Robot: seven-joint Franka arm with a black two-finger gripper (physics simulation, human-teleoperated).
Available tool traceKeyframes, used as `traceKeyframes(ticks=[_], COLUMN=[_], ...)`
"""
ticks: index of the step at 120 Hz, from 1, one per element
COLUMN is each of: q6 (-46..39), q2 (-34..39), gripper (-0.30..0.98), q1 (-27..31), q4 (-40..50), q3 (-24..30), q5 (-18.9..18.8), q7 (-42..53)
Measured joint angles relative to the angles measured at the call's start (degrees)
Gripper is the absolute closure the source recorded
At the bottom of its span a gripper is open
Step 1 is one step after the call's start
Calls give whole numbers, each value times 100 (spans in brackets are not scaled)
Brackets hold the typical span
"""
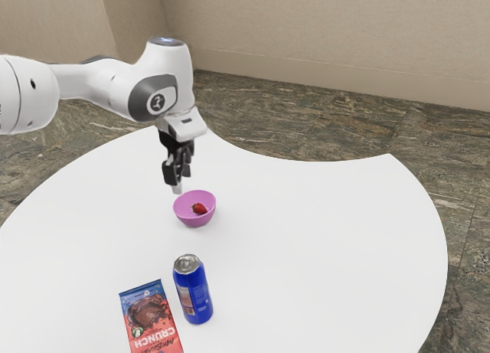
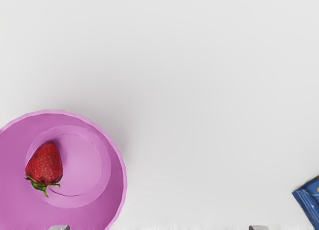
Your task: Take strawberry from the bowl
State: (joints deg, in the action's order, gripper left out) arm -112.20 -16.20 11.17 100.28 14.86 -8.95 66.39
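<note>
Strawberry (image 2: 45, 164): inside the bowl (image 2: 113, 185)
Jaws: wide apart, empty, higher than the bowl
Blue can (image 1: 193, 292): upright, near the bowl
Crunch bar (image 1: 151, 316): flat, farther from the bowl

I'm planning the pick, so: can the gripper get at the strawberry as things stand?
Probably yes: the gripper is open and empty near the bowl, whose top is uncovered, and the strawberry lies alone inside. The can and chocolate bar are off to one side.

Bright, even light; soft shadow beside bowl (image 2: 85, 162)
</note>
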Motion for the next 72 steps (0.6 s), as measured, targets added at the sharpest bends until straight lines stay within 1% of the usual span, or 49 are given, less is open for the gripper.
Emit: traceKeyframes(ticks=[23, 34, 53, 72], q6=[-290, -404, -581, -725], q2=[-315, -455, -672, -1117], gripper=[38, 41, 40, 39], q1=[76, 175, 216, 236], q4=[62, 53, -13, -495], q3=[-5, -3, -1, -8], q5=[44, 44, 38, 32], q7=[646, 902, 1270, 1543])
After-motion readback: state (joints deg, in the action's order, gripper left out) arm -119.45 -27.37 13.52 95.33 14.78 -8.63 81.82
